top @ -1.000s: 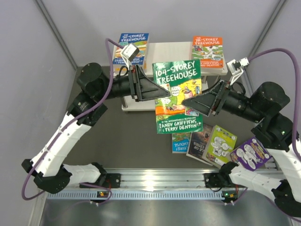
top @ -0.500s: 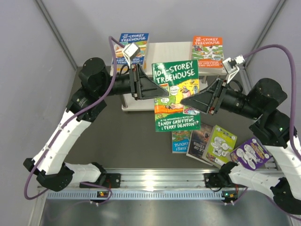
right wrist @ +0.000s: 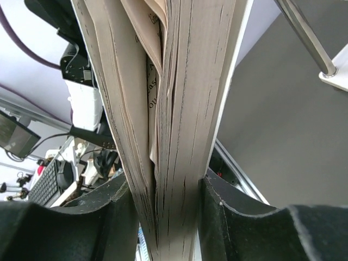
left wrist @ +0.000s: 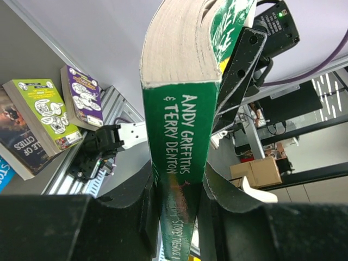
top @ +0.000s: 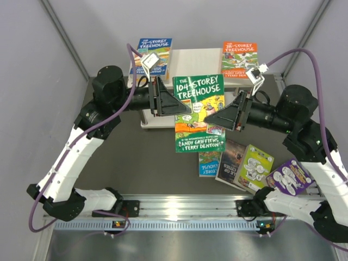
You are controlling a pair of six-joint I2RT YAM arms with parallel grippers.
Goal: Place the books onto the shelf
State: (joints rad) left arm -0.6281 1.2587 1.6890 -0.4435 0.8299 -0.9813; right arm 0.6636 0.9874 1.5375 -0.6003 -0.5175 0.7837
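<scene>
Plainly, the green book (top: pixel 199 111) hung above the counter (top: pixel 136 157), near the shelf (top: pixel 201 57), the left gripper (top: pixel 184 107) clamped on its spine, the right gripper (top: pixel 213 116) on its page edge.

The overhead camera looks down from the near side; both wrist cameras face its central green book (top: pixel 199 111) edge-on, close.
</scene>
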